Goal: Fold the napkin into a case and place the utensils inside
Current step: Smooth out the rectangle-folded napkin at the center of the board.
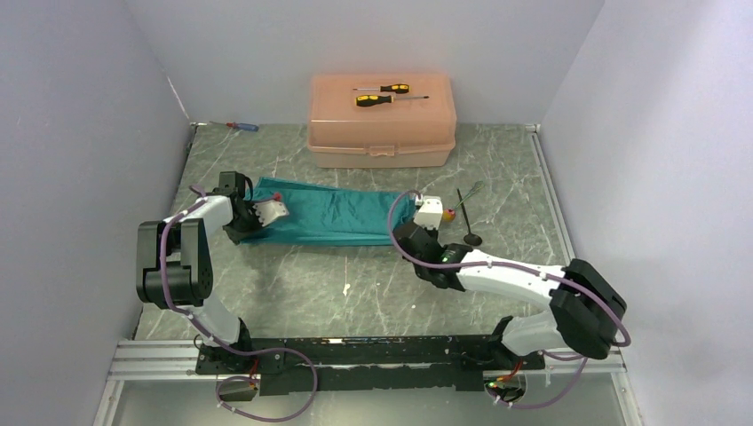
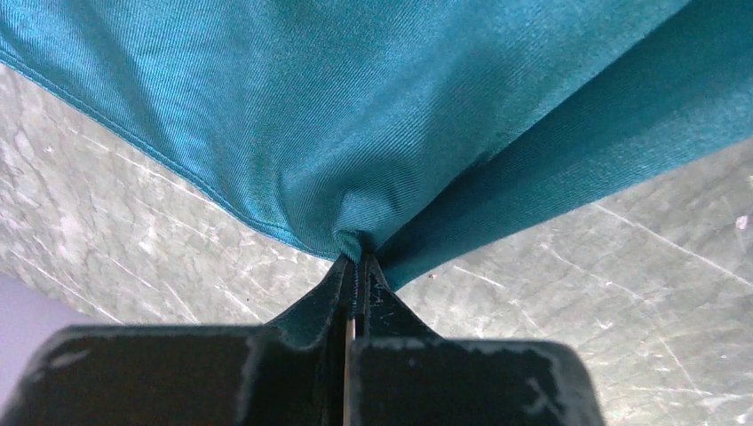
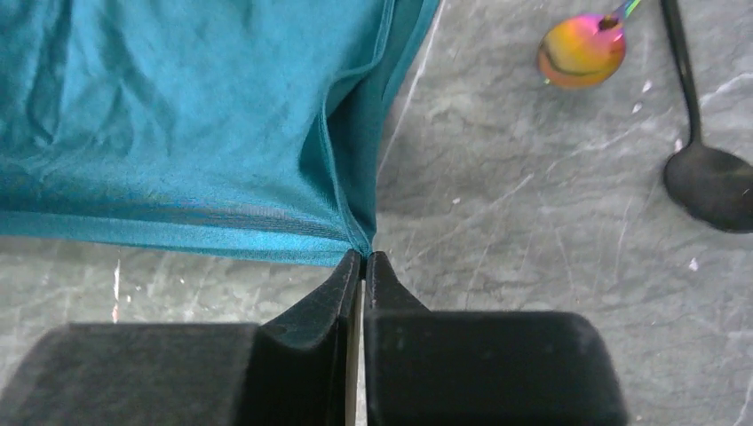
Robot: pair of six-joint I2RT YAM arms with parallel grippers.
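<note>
The teal napkin (image 1: 333, 215) lies as a long folded strip across the middle of the table. My left gripper (image 1: 251, 222) is shut on its left end; the left wrist view shows the cloth (image 2: 355, 115) bunched at the closed tips (image 2: 357, 266). My right gripper (image 1: 417, 224) is shut on the near right corner of the napkin (image 3: 178, 124), tips (image 3: 364, 259) closed on the hem. The black spoon (image 1: 471, 232) (image 3: 710, 186) lies right of the napkin. The second thin utensil (image 1: 466, 197) lies beside it, its iridescent rounded end (image 3: 582, 51) nearest the cloth.
A peach plastic box (image 1: 382, 133) stands at the back with two yellow-and-black screwdrivers (image 1: 380, 95) on its lid. A small red-and-blue screwdriver (image 1: 241, 126) lies at the back left. Grey walls close in both sides. A white speck (image 1: 346, 288) lies on the near table.
</note>
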